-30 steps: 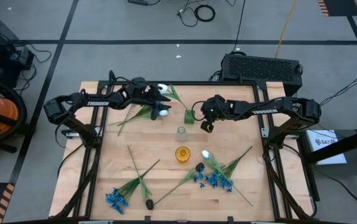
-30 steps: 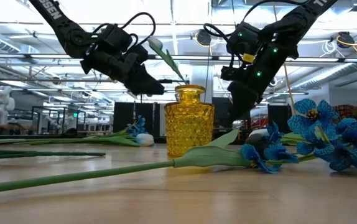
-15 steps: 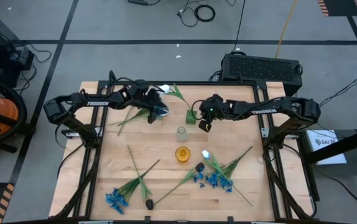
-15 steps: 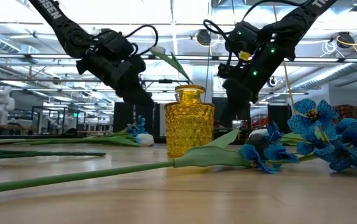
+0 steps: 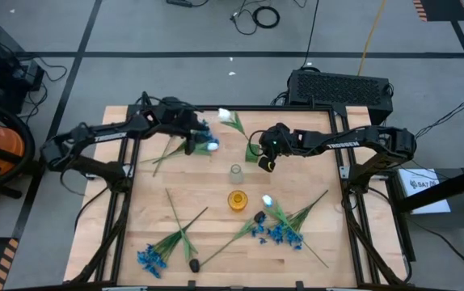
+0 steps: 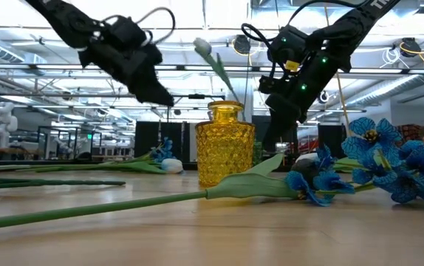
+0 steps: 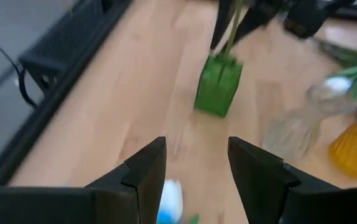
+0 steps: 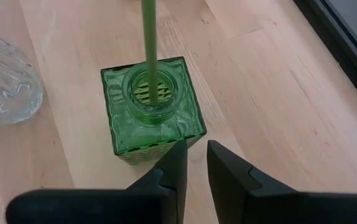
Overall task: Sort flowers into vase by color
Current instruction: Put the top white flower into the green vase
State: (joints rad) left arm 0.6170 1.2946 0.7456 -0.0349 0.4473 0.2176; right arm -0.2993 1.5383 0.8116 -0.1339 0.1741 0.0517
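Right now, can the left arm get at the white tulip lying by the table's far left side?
Probably yes. The left pincer is open and empty, hovering almost above that white tulip, with nothing between; the right pincer is off by the green vase.

- Left gripper (image 7: 194,180) hangs over the table's far left part, fingers spread apart (nothing between them).
- Right gripper (image 8: 191,163) hovers near the far middle, fingers nearly together.
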